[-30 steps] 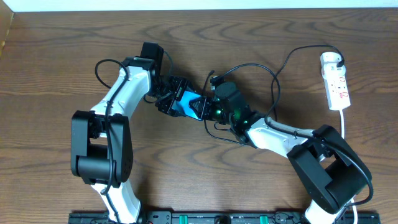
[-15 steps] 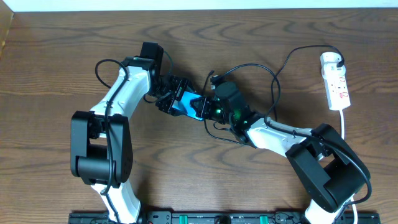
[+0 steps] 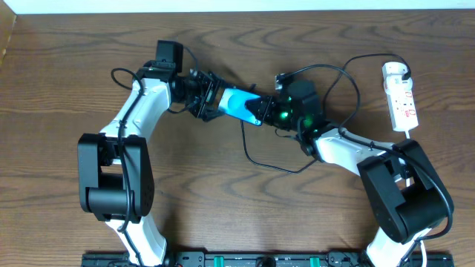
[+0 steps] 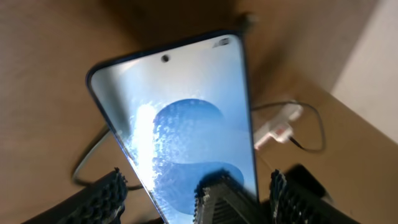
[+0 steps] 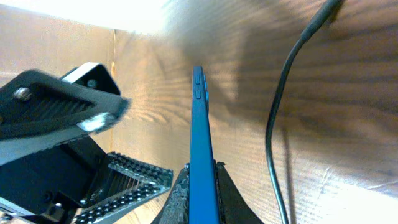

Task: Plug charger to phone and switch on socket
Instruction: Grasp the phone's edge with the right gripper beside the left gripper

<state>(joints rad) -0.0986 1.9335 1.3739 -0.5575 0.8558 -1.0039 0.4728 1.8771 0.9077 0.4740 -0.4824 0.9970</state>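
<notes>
Phone [image 3: 239,104]: upper middle of the overhead view, between the two arms, cyan screen tilted up toward the left arm.
Right claw [image 3: 261,113]: closed on the phone's lower end, one finger [image 4: 224,199] on the screen. In its own camera the phone runs edge-on, straight up from between the fingers.
Left claw [image 3: 210,99]: spread wide, holding nothing. It sits on the screen side, just left of the phone. Its ridged pads [image 4: 106,199] flank the screen low in its camera's frame, clear of the phone's edges.
Charger [image 5: 271,124]: black cable looping over the table [image 3: 67,67], right of and below the phone. Whether its tip is in the phone, I cannot tell.
Socket [image 3: 401,100]: far upper right of the overhead view, well apart from both claws, a white plug [image 3: 395,70] at its top end.
</notes>
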